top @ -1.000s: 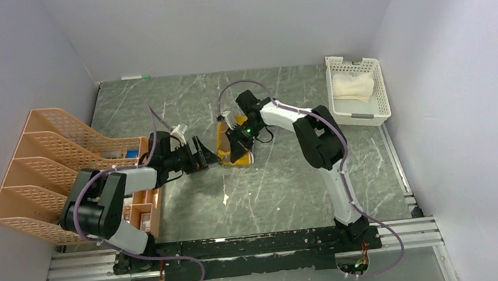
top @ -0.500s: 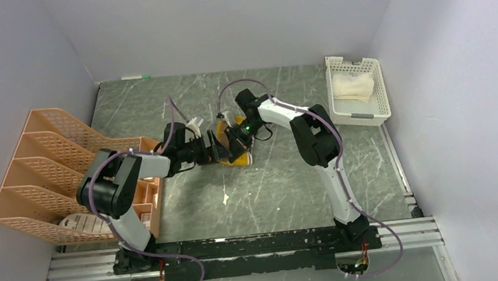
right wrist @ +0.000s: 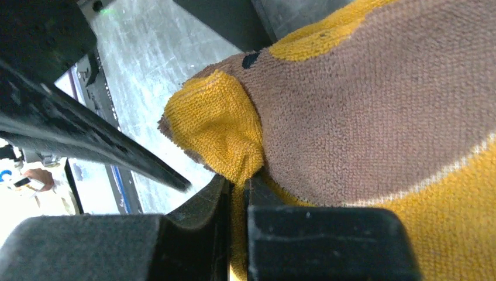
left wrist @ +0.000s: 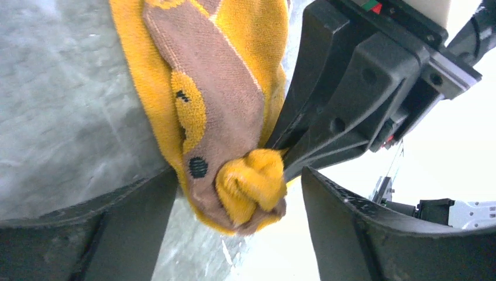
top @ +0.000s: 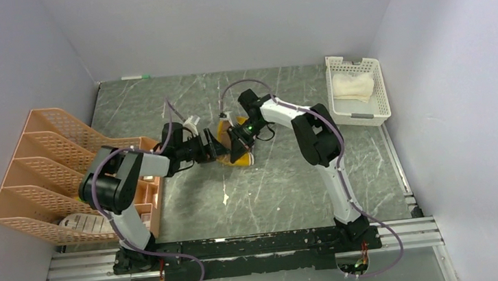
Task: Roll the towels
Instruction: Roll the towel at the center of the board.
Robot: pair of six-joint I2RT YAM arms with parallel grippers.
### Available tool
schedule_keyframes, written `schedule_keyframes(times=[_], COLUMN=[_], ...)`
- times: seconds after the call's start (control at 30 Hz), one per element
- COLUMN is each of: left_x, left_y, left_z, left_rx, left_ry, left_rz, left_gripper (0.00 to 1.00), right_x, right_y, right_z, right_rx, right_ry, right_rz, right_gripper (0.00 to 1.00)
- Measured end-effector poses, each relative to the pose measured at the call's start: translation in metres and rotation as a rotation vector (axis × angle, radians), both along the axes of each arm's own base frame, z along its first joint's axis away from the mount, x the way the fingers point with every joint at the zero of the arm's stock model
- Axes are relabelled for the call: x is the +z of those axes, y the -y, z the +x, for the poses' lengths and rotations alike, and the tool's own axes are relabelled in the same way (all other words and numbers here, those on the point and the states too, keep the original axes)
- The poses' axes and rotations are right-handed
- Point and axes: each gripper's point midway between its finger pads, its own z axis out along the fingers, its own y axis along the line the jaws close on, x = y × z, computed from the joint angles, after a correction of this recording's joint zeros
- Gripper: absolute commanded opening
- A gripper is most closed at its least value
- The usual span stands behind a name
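From the top camera: near the middle of the marbled grey table (top: 271, 186), the brown and yellow towel (top: 242, 157), bunched and partly hidden under the 2 grippers. On it from the right side, the right gripper (top: 235, 143); just beside it from the left, the left gripper (top: 214, 146). At the far right edge, the cream towel (top: 353, 86), lying inside the white basket (top: 330, 91). At the left edge, the orange rack (top: 48, 160), well apart from both towels.

From the left wrist camera: the brown and yellow towel with the grey table behind it, 1 corner twisted into a small yellow knot at its lower end. Around that knot, the left fingers (left wrist: 117, 234) spread wide, 1 on each side, so released and holding nothing. Behind the knot, the black right gripper, its tips closed on the cloth.

From the right wrist camera: the right fingers (right wrist: 327, 246) pressed together, with a thin fold of yellow cloth caught between them, so clenched on the brown and yellow towel. Above them, brown terry with yellow patches over most of the view, and 1 yellow corner sticking out to the left. Beyond it, 1 dark finger of the left gripper, slanting across, apart from the cloth.
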Motion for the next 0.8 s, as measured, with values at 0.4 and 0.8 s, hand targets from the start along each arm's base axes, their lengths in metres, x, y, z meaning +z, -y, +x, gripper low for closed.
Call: schedule_keyframes(times=[0.4,0.8], left_x=[0.004,-0.004], left_y=[-0.016,0.005], left_z=[0.001,-0.001], left_rx=[0.010,-0.082], left_ry=[0.037,0.045], left_rz=[-0.044,-0.078], left_gripper=[0.94,0.42], right_x=[0.006,0.008], right_y=[0.007,0.008], right_z=[0.002,-0.001], right_rx=[-0.017,-0.012], right_ry=[-0.020,-0.028], right_rz=[0.018,0.018], right_gripper=[0.00,0.00])
